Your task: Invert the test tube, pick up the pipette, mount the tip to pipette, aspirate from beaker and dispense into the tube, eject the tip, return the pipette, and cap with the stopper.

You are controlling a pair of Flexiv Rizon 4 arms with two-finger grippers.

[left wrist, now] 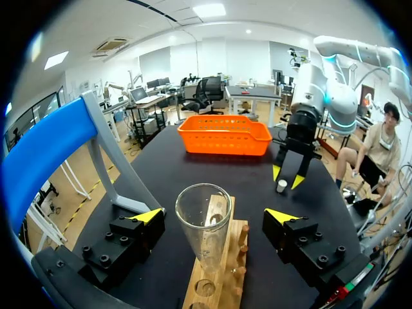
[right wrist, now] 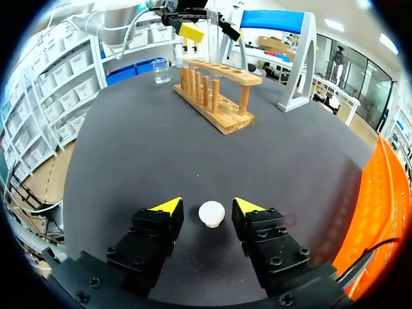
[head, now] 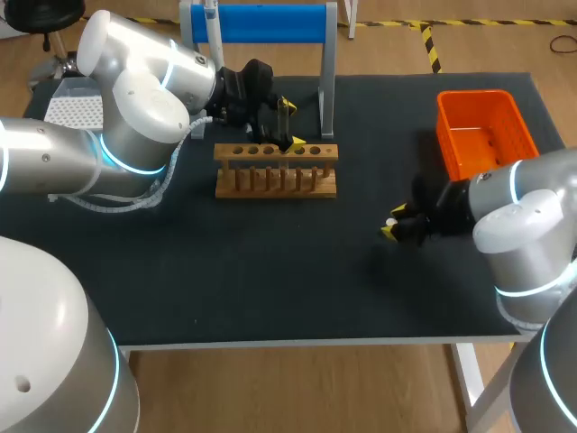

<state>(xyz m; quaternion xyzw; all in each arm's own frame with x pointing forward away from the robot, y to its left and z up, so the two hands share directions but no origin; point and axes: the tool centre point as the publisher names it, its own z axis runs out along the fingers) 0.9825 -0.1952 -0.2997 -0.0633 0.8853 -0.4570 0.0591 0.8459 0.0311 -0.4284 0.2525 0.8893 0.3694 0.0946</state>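
Our left gripper [left wrist: 214,215] wide open, fingers flanking tube [left wrist: 203,222], clear of glass. Tube upright in rack [left wrist: 222,270], mouth up. Our right gripper [right wrist: 208,206] open, low over table [head: 270,271]; stopper [right wrist: 212,214] lies between fingers, gap each side. Basket [head: 485,131] near right arm.

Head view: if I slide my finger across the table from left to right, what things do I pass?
white tray with holes → wooden rack → right gripper → orange basket
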